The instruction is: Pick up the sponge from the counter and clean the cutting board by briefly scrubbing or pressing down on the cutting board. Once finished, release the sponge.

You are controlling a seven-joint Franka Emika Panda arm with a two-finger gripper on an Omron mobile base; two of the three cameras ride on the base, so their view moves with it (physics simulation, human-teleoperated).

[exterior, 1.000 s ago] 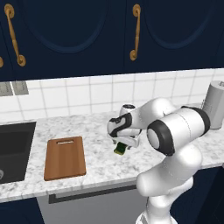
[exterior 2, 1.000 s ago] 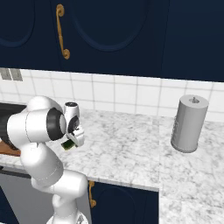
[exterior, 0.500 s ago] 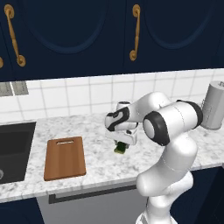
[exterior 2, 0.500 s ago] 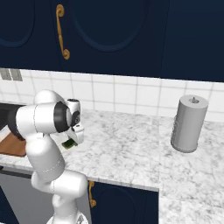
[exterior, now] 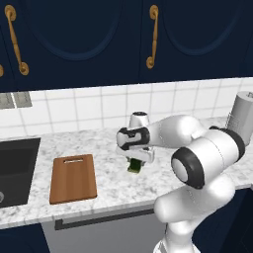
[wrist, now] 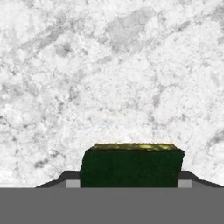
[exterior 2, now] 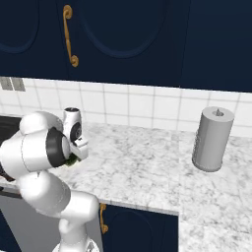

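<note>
With my gripper [wrist: 131,181] clamped partway shut on the sponge [wrist: 131,168], I should carry it level, sideways to the cutting board [exterior: 73,178], lifted off the counter [wrist: 109,65]

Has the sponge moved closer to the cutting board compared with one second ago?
Yes. In the left base view the sponge, between the gripper's fingers, has shifted a little left toward the cutting board, though marble counter separates them.

Navy cabinets [exterior: 89,39] with brass handles [exterior: 152,35], white tiled wall [exterior 2: 133,106], perhaps an outlet [exterior: 13,100] at left.
</note>
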